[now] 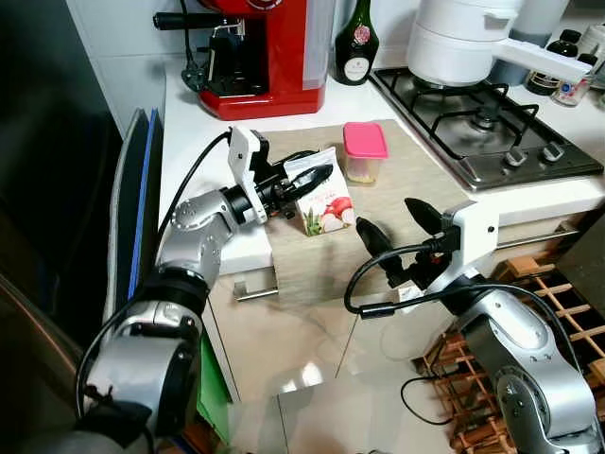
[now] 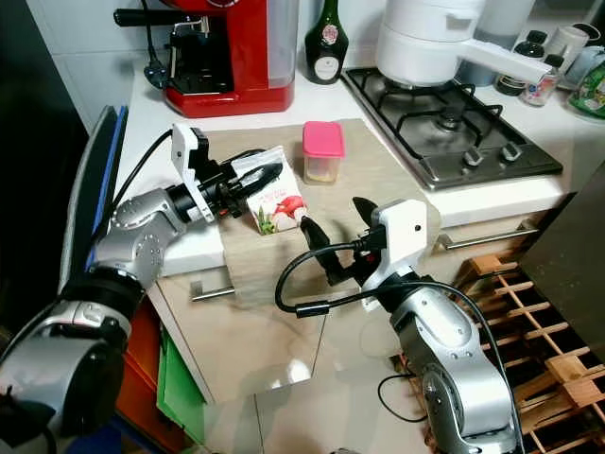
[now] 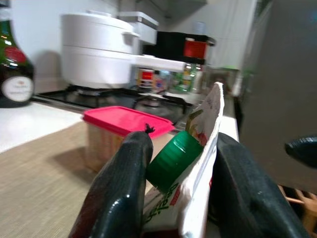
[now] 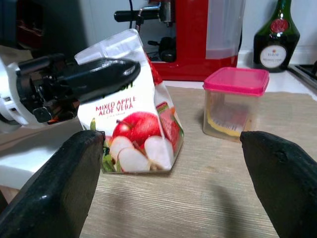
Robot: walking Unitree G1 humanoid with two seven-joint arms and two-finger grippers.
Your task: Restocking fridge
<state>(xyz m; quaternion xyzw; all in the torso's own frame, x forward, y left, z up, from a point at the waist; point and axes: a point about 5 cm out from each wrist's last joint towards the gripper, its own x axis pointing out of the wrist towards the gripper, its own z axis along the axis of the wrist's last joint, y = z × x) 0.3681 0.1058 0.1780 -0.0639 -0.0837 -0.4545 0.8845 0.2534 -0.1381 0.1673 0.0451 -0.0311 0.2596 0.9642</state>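
A white juice carton (image 1: 323, 201) with apple pictures and a green cap (image 3: 174, 160) is held tilted just above the beige mat (image 1: 397, 199) on the counter. My left gripper (image 1: 311, 178) is shut on the carton's gabled top, one black finger on each side. Just behind the carton sits a small clear tub with a pink lid (image 1: 364, 151). My right gripper (image 1: 397, 230) hangs open off the counter's front edge, to the right of the carton and apart from it; the right wrist view looks at the carton (image 4: 141, 124) and the pink-lidded tub (image 4: 234, 104) between its fingers.
A red coffee machine (image 1: 255, 52) and a dark green bottle (image 1: 355, 43) stand at the back of the counter. A gas hob (image 1: 487, 123) with a white pot (image 1: 463, 38) lies to the right. A wooden rack (image 1: 529, 293) is low on the right.
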